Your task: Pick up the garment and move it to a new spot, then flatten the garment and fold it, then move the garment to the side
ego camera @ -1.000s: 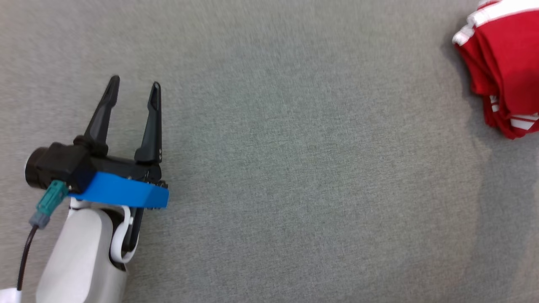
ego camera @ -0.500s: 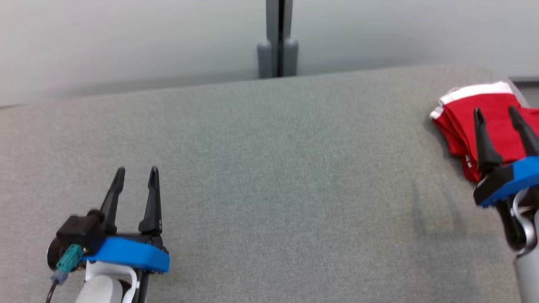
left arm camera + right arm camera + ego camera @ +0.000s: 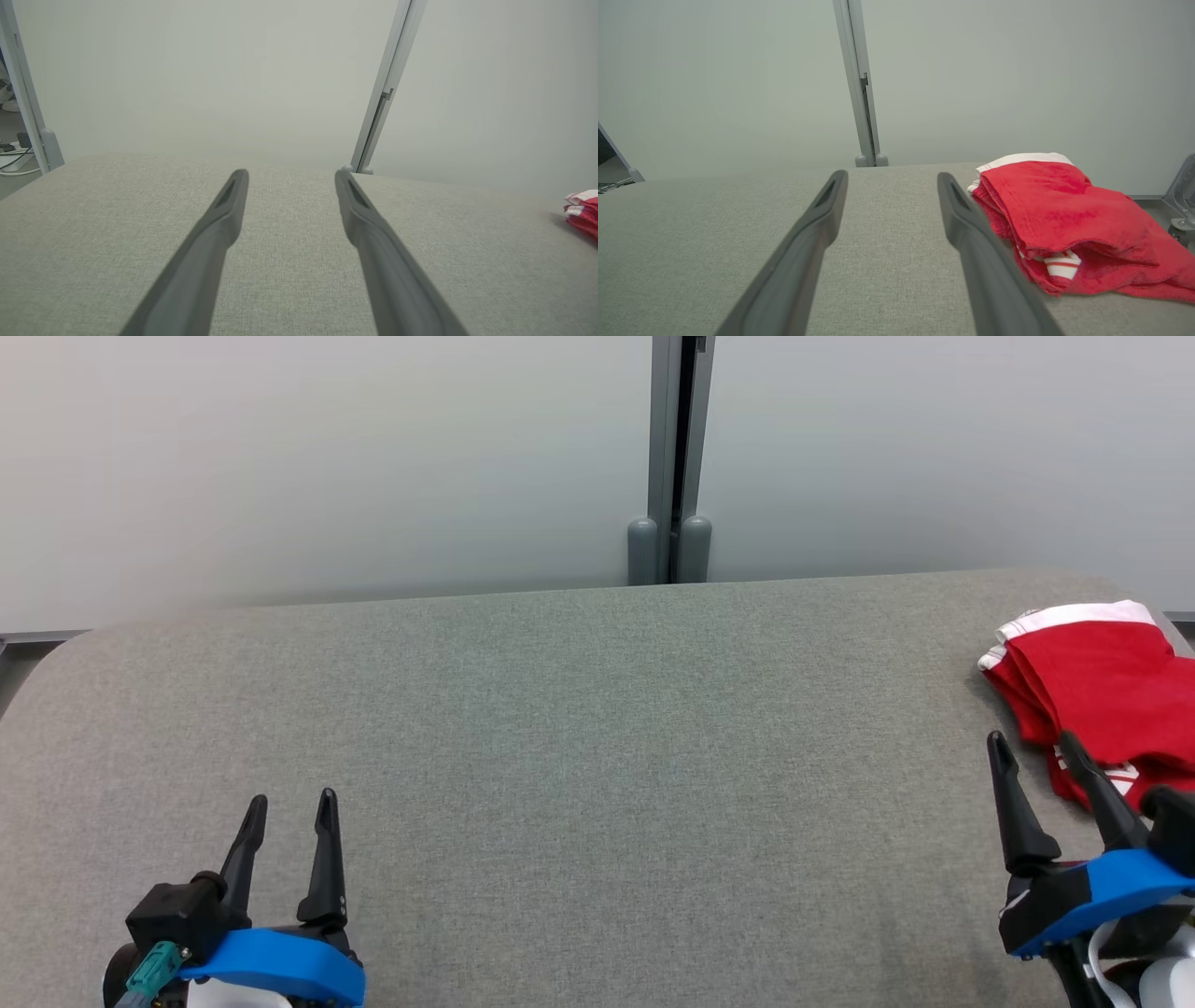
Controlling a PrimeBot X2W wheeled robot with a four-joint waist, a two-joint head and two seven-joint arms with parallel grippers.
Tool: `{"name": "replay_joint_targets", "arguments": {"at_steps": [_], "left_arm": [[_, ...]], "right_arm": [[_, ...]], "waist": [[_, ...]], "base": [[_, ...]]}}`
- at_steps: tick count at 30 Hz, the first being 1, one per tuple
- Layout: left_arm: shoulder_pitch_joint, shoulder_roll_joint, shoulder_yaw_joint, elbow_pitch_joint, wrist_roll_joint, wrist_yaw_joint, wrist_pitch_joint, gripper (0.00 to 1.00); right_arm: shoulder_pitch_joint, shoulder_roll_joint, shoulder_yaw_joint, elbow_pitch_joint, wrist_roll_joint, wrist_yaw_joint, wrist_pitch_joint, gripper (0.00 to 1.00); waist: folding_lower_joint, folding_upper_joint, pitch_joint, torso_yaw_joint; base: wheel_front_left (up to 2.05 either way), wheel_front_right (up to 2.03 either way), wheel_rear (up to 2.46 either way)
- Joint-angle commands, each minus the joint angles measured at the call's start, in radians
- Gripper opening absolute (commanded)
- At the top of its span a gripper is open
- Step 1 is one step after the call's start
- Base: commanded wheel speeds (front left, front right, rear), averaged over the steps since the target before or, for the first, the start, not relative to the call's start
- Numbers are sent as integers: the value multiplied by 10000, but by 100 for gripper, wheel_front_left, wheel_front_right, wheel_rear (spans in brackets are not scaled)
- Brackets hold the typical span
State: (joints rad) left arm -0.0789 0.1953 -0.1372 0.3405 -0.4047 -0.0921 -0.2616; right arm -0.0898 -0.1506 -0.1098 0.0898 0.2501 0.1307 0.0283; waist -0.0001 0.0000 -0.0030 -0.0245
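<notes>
- Work surface: wide grey woven-fabric surface, flat, with rounded back corners. It spans nearly the whole head view.
- Room: pale grey wall panels stand right behind the back edge, plain and matte.
- A vertical grey metal post joins two panels a little right of centre, with a dark slot down its middle. Two rounded grey caps sit at its foot, at the surface's back edge.
- Left wrist view: a second grey post at the far left, with loose cables on the floor beyond it.
- Right wrist view: a grey metal bracket at the far right, past the end of the surface.
- Task item: red garment with white bands lies at the far right end of the surface, near the back corner. It is bunched in stacked layers, one white band along its far edge, striped trim poking out of the near fold.
- Left gripper: lower left, over bare fabric, fingers spread wide, nothing between them, well apart from the garment. Blue plastic mount and teal connector at its base.
- Right gripper: lower right, fingers spread wide, nothing between them, tips just beside the garment's near-left edge. Contact with the cloth: none.
</notes>
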Motion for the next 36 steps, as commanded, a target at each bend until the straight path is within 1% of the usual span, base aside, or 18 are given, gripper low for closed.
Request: {"name": "replay_joint_targets", "arguments": {"at_steps": [1,7,15,20,24,36], "left_arm": [[104,17,46,53,-13,-30,-33,100],[125,-23,156,294,65,-70,-39,100],[180,-183,275,578,162,-111,-41,100],[77,-263,317,746,228,-162,-42,100],[11,-309,350,830,296,-189,-42,100],[-63,-384,479,974,360,-288,-43,100]], "right_arm": [[160,2,-54,-30,-47,1,-87,100],[611,255,244,157,-210,1,-510,100],[898,384,402,512,-338,1,-889,100],[924,263,692,1109,-324,1,-1236,100],[798,295,908,1495,-338,1,-1440,100],[492,249,1167,1971,-251,1,-1704,100]], "waist": [[1,0,-25,8],[1,0,-222,-11],[1,0,-408,-2],[1,0,-377,7],[1,0,-327,16],[1,0,-287,64]], "base": [[0,0,0],[0,0,0],[0,0,0],[0,0,0],[0,0,0],[0,0,0]]}}
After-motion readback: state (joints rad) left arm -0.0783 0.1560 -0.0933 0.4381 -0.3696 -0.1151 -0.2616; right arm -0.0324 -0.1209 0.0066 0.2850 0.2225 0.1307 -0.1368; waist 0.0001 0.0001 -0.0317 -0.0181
